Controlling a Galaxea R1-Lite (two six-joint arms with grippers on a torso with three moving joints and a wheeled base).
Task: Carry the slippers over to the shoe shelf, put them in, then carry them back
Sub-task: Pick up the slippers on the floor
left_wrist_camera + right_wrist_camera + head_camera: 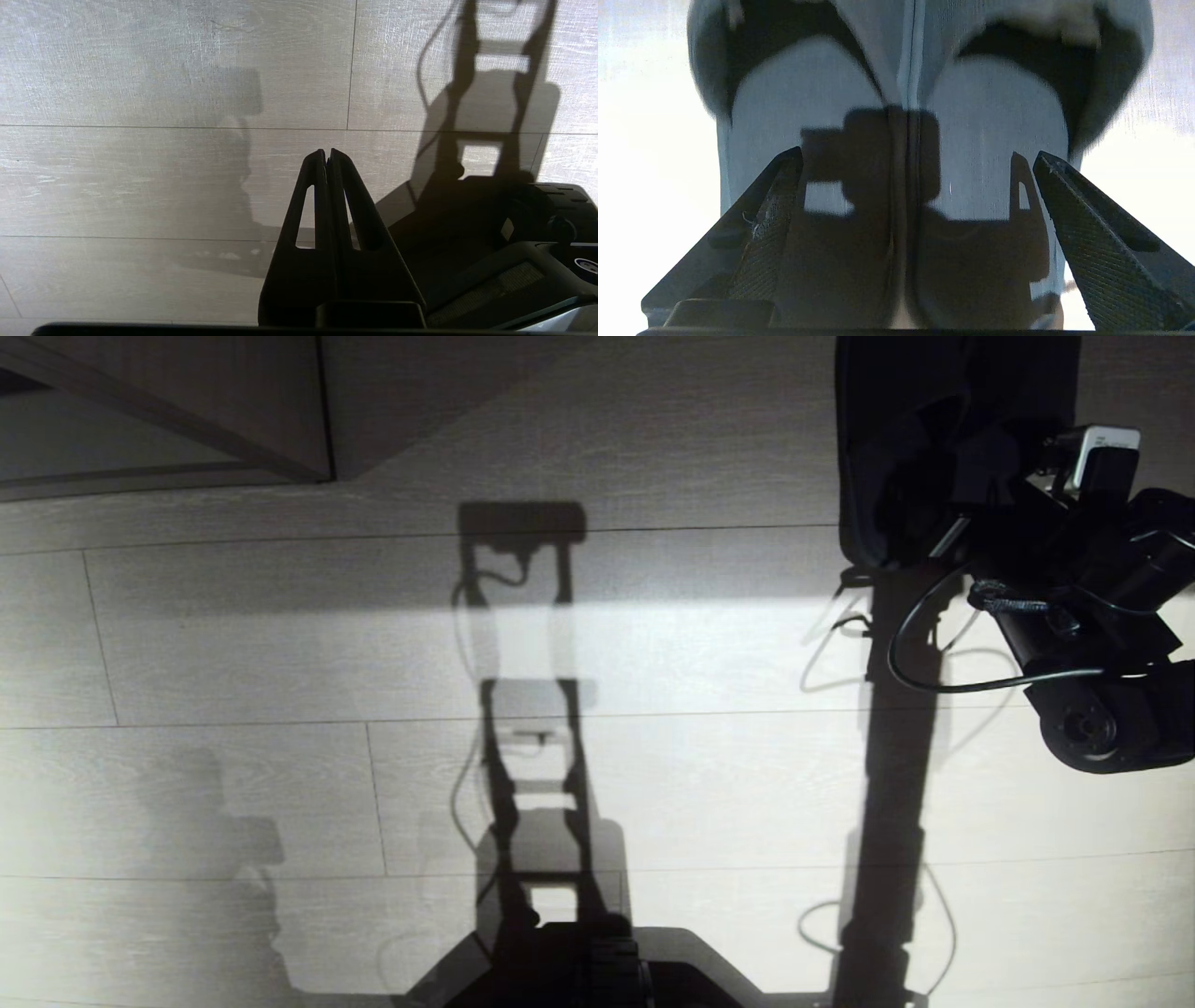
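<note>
Right wrist view shows the slippers point(906, 130) side by side on the pale floor point(640, 154), grey-blue ribbed fabric, dark openings at the far end, their inner edges touching. They lie directly under the right pincer point(915, 161), between its two fingers point(1092, 242), which stand wide apart and touch nothing. From the head view the pair looks near-black beside the right arm point(1092, 644). Near the robot base point(514, 233), the left pincer point(327, 154) hangs closed, empty, over the floor.
</note>
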